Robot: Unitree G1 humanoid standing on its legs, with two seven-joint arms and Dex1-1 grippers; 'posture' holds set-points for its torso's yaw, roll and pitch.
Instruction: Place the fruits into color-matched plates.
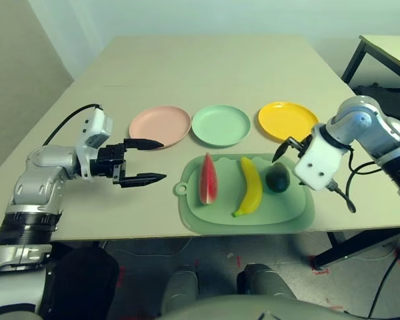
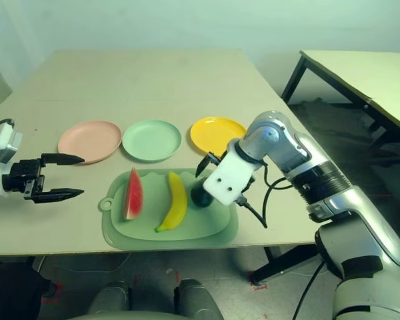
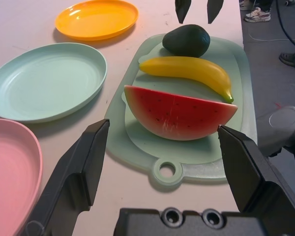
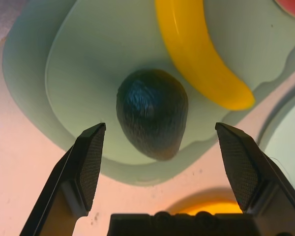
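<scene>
1. Lining up for the first pick seems to be the step in hand: all three fruits lie on the large green rounded mat, and every plate is unfilled.
2. Taking the mat's middle as the clock's centre and twelve as away from the robot, the red watermelon wedge with green rind lies at nine, the curved yellow plastic-looking banana near the middle, and the small dark green avocado towards two.
3. Beyond the mat, the round pale pink plate sits towards ten, the round mint green plate between eleven and twelve, and the round bright yellow plate near one.
4. The right gripper is poised over the avocado, jaws wide on either side, holding nothing. Next it should lower, close around the fruit and carry it to the mint plate, towards ten from there.
5. The left gripper waits off the mat's ten o'clock side, jaws also wide and empty, facing the watermelon; that fruit probably belongs on the pink plate.
6. The banana, due for the yellow plate, lies just beside the avocado, so a careless descent could nudge it.
</scene>
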